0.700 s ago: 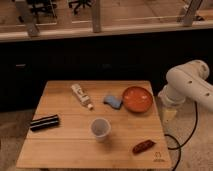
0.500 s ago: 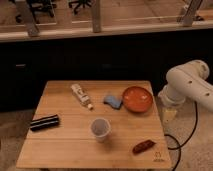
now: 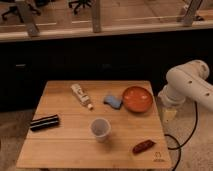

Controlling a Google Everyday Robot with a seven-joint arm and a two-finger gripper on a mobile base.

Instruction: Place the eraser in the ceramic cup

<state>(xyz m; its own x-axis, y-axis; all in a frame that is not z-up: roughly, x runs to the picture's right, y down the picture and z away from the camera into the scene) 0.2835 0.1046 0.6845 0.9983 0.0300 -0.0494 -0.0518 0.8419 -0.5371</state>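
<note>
- Plainly, the pick has not begun. The gripper [image 3: 169, 113] hangs beside the table's [image 3: 60, 150] right edge, below the white arm [image 3: 187, 85] and well apart from the things on the wood. Whether it is open or closed cannot be told.
- The eraser [image 3: 113, 101] is probably the small blue block lying near the back, just left of the bowl [image 3: 137, 98] and perhaps touching it. The cup [image 3: 100, 128] stands upright near the middle front, apart from it.
- Wrong pick: the black bar [image 3: 44, 121] at the left could also pass for an eraser. The tube [image 3: 81, 95] and the red-brown piece [image 3: 143, 146] are likewise small and oblong, so the target may be mistaken.
- Crowded grasp: the block sits so close to the bowl that a descending gripper could strike the rim or shove the bowl.
- Slip: the block looks low and flat, so a shallow grip may lose it.
- Missed drop: the cup is narrow and looks light. An off-centre release could catch its rim, tip it, or leave the eraser on the table.
- Wrong vessel: the bowl offers the wider mouth, and releasing there would fail the task.
</note>
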